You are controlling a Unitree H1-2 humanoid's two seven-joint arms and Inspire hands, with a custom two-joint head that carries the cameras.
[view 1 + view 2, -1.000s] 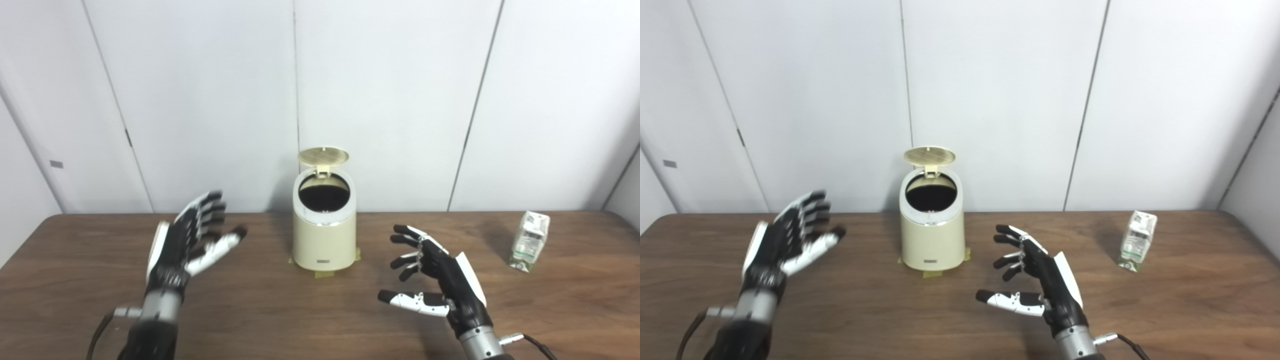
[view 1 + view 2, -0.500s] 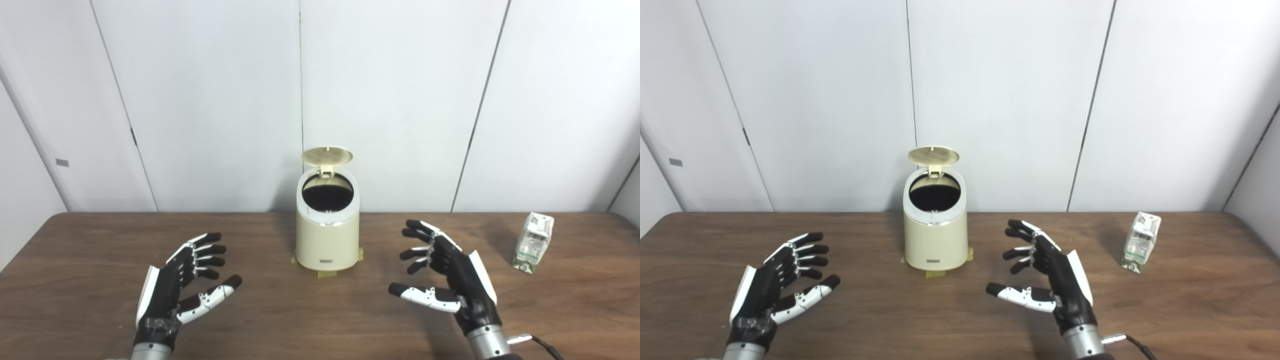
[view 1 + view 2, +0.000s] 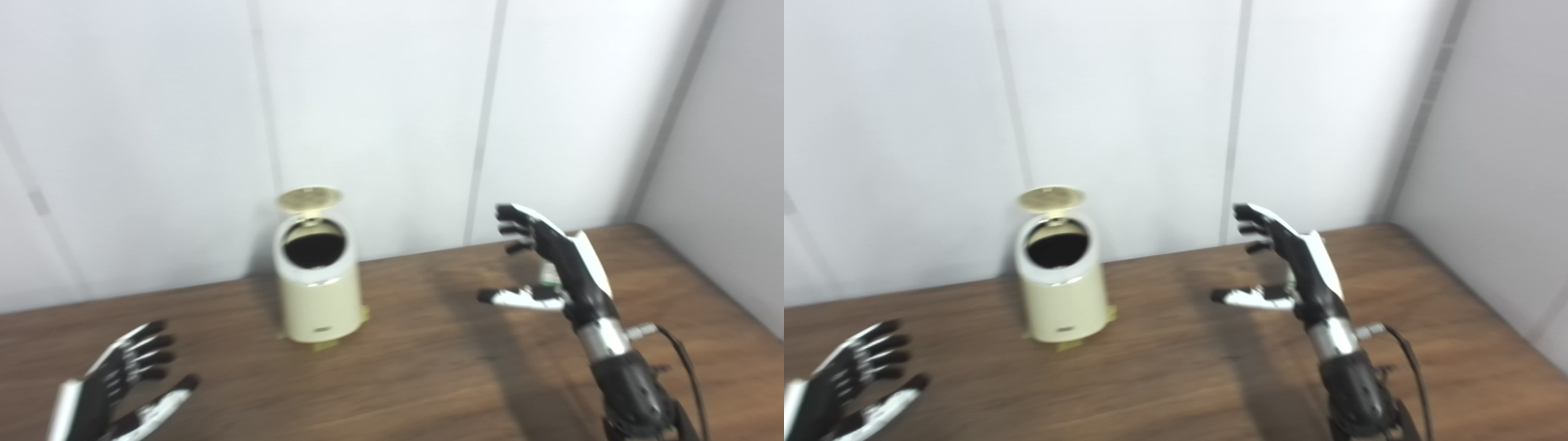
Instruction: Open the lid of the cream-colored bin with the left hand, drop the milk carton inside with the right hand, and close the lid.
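— So, what's on the table?
— The cream bin near the far edge, lid tipped up.
— The hands?
— Right hand raised toward the far right corner, fingers wide; left hand at the near left, fingers apart.
— The carton?
— Mostly hidden behind the right hand.

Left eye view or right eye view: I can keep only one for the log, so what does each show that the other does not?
Only the left eye view shows the left hand clear of the picture's left edge, with some table beyond it. The right eye view shows a slightly wider stretch of the side wall on the right, and there the left hand is cut by the left edge. Both show the cream-colored bin with its lid up, and the right hand open and raised over the table. Both are blurred.
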